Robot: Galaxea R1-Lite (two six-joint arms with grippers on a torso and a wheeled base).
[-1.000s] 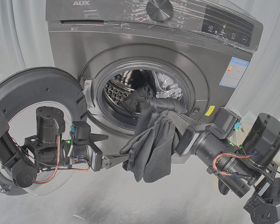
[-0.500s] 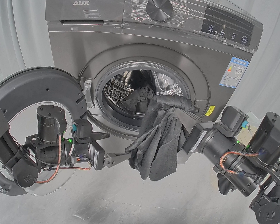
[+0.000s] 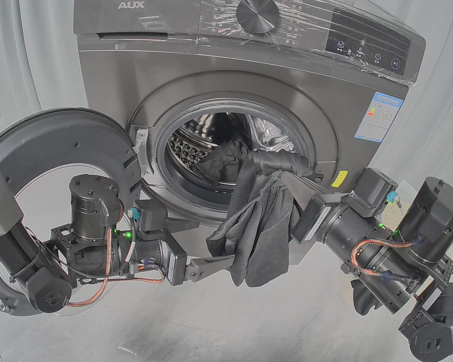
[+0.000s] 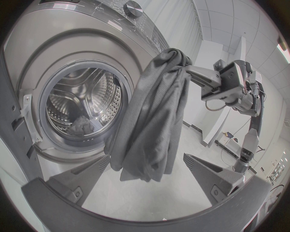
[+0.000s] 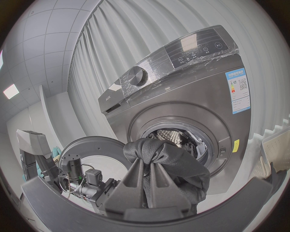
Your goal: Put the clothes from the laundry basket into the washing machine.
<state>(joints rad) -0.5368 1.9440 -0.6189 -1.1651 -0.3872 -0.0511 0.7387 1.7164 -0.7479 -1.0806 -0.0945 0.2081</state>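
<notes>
Garment (image 3: 260, 219), dark, looks soft, light, limp; hangs before washing machine (image 3: 144, 60) drum mouth, bunched top pinched in right tool (image 3: 289, 177). Hem dangles between spread left tool (image 4: 145, 157). Best second hold: probably low folds.

A pale pleated curtain (image 3: 21, 39) hangs across the back, from ten to two o'clock. At six o'clock the floor (image 3: 268, 336) is smooth, glossy grey. Overhead, a tiled ceiling (image 5: 45, 39) carries a lit panel (image 5: 11, 91). A white wall (image 5: 59, 116) stands toward nine o'clock.
</notes>
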